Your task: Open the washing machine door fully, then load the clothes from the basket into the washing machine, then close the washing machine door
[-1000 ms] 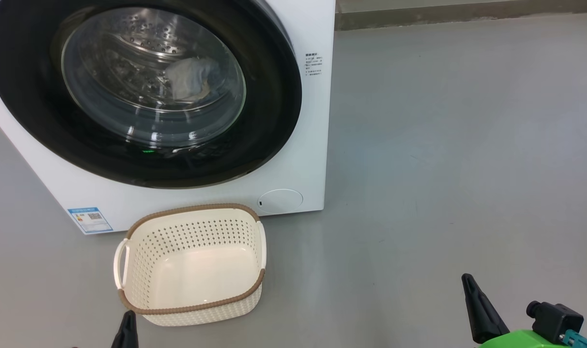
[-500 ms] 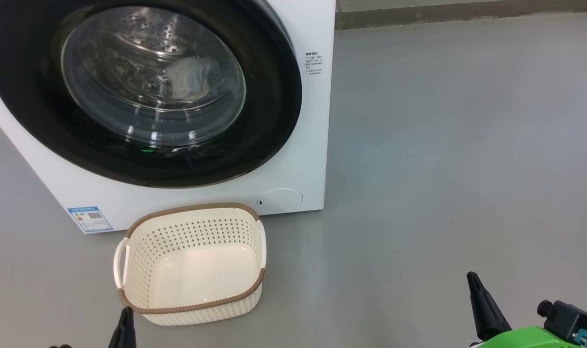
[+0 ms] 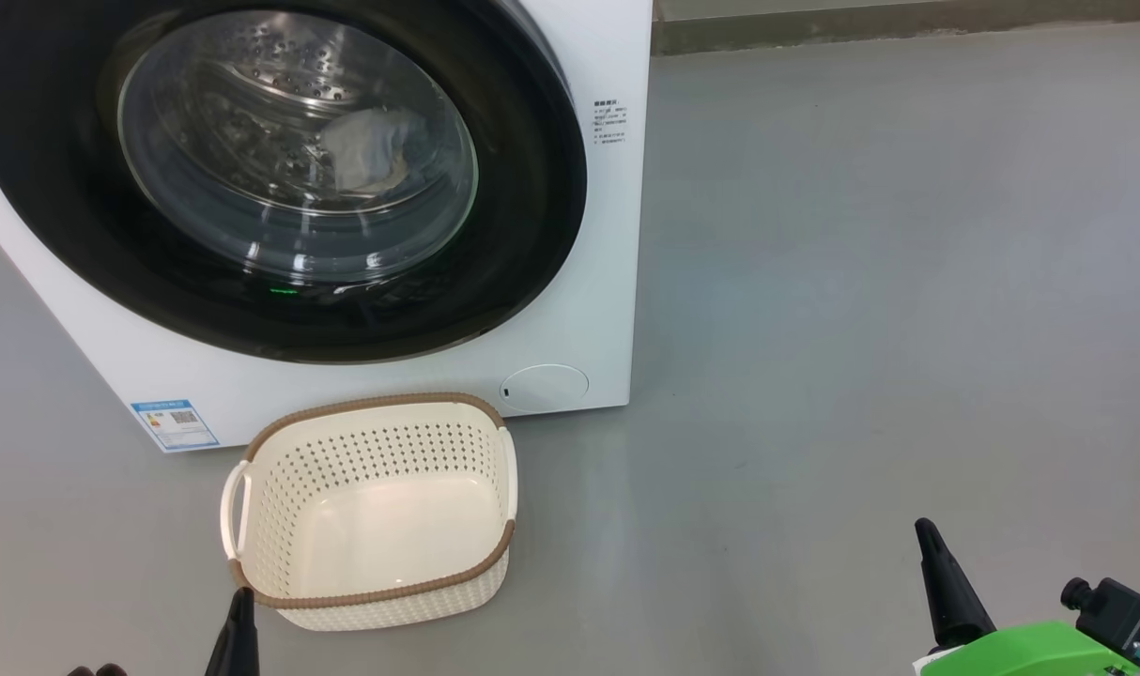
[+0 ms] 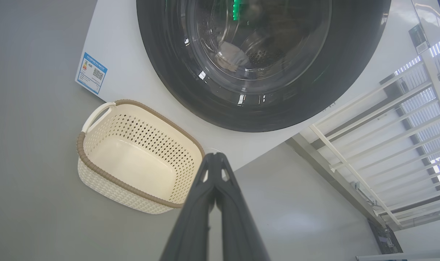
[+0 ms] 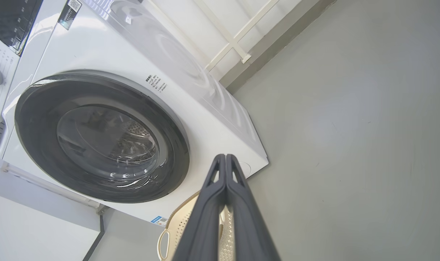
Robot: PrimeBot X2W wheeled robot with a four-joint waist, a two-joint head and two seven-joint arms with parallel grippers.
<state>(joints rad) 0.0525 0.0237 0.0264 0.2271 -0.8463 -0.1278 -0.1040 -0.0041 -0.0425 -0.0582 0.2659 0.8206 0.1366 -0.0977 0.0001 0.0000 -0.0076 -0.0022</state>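
White and boxy, the front-loading washing machine (image 3: 617, 282) stands on the grey floor (image 3: 861, 282) with its large round door (image 3: 532, 188), glossy black rim around bulging clear glass, shut flat against its front. Through the glass the head view shows the perforated steel drum and a pale crumpled cloth (image 3: 373, 150) lying at about 2 o'clock from the glass centre. At 6 o'clock from the door, just before the machine's foot, sits the small rectangular cream plastic basket (image 3: 373, 406) with perforated sides and a brown woven-look rim, its smooth bottom fully in sight. A blue label sticker (image 3: 174, 424) lies at 10 o'clock from the basket and a round white flap (image 3: 544, 387) at 1 o'clock. The left gripper (image 3: 241, 596) points up at the basket's 7 o'clock corner, just beside the rim; whether it touches I cannot tell. The right gripper (image 3: 925, 526), above a green forearm shell (image 3: 1021, 652), hangs well apart at 4 o'clock from the basket. Each wrist view adds what the head view leaves unclear: both pairs of dark fingers are pressed together with nothing between them, left (image 4: 214, 156) and right (image 5: 225, 156). The left wrist view also brings in a white railing (image 4: 368, 145) at 4 o'clock from the door, and the right wrist view the machine's long white side.
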